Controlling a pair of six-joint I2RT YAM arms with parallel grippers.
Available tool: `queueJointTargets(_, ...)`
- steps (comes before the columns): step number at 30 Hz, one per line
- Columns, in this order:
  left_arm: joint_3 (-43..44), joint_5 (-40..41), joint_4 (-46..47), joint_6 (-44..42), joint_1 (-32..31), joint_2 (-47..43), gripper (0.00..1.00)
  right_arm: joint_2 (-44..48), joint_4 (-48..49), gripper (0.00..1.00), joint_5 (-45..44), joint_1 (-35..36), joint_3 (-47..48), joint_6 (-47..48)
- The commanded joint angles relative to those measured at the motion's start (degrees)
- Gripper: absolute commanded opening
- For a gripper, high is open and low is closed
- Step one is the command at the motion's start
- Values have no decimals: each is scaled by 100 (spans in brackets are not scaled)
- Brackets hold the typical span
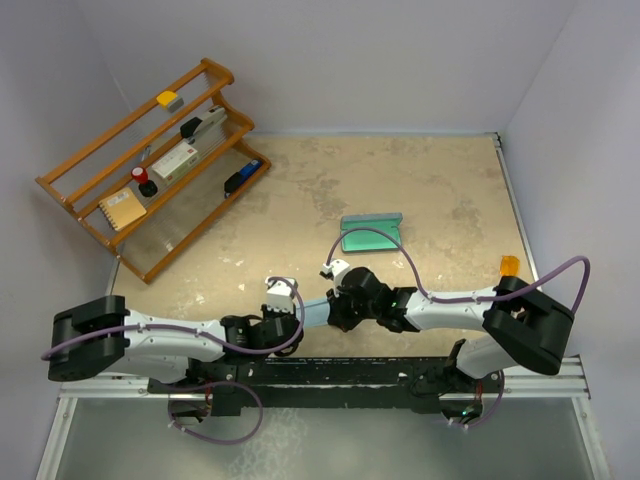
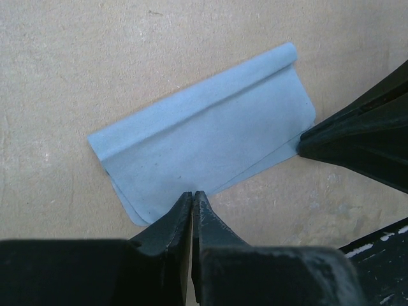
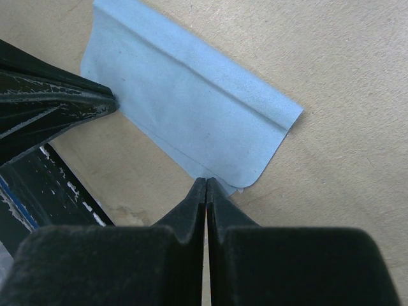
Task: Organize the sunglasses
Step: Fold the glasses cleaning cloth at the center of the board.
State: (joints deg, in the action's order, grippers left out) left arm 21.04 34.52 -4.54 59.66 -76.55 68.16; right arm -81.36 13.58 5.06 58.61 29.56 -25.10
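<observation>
A folded light-blue cloth lies flat on the beige table between my two grippers; it shows in the left wrist view and in the right wrist view. My left gripper is shut, its tips pinching the cloth's near edge. My right gripper is shut on the cloth's edge near a corner. In the top view the left gripper and right gripper face each other across the cloth. A teal glasses case lies behind them. No sunglasses show.
A wooden rack stands at the back left, holding a notebook, a white box, a stapler and small items. An orange block sits near the right arm. White walls enclose the table.
</observation>
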Motion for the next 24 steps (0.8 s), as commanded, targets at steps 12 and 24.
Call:
queueJointTargets(12, 153, 321, -545, 447, -79, 179, 0, -85, -172, 0, -93, 37, 82, 76)
queueJointTargets(24, 26, 374, -879, 641, -80, -129, 0, -138, -232, 0, -93, 37, 113, 142)
